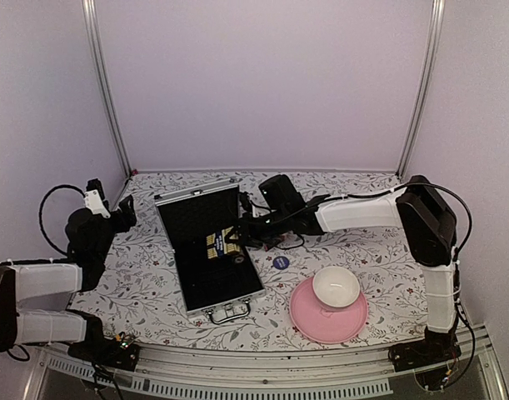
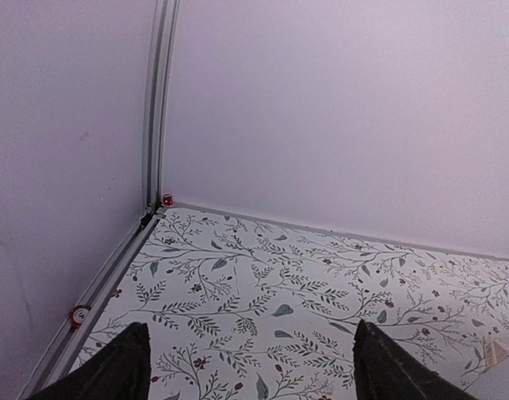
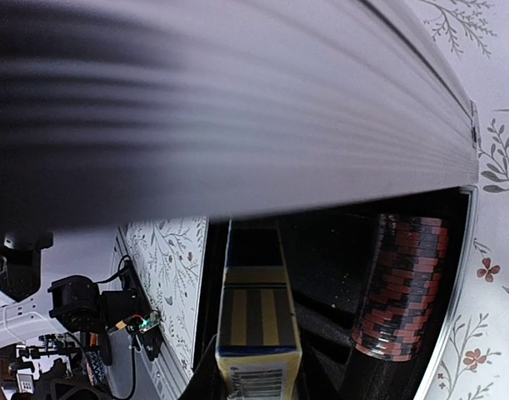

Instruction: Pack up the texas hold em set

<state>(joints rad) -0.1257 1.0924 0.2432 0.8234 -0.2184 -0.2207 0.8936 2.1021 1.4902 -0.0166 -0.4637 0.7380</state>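
Left gripper (image 2: 247, 371): jaws wide open, nothing between them, nothing touched. Its two dark fingers (image 2: 121, 367) point at the back left corner of the desk (image 1: 362, 242). It hangs off to the left, well apart from the briefcase (image 1: 212, 279).

Right gripper (image 1: 233, 236): reaches into the open briefcase from the right, jaws narrow, closed on the gold-and-dark card box (image 3: 258, 333). The box stands on end between them, over the black lining near the hinge end. The jaw tips are mostly hidden behind the box in the wrist view.

Briefcase: small, silver ribbed aluminium shell, black lining, lid propped up toward the back, metal handle (image 1: 227, 313) at the near edge. It lies left of centre on the desk.

Card box: rectangular carton, gold and dark stripes on its face, pale end with a barcode label; print too small to read.

Dark red chip stack (image 3: 400, 292): ridged column of red and dark chips, lying inside the case just right of the card box, against the case wall.

Blue round disc (image 1: 280, 262): flat, on the desk just right of the case, outside it. Any marking on it is unreadable.

White bowl (image 1: 336, 286): smooth, sits on a pink plate (image 1: 308, 321), near right.

Desk cover: white cloth with a leaf and flower print.
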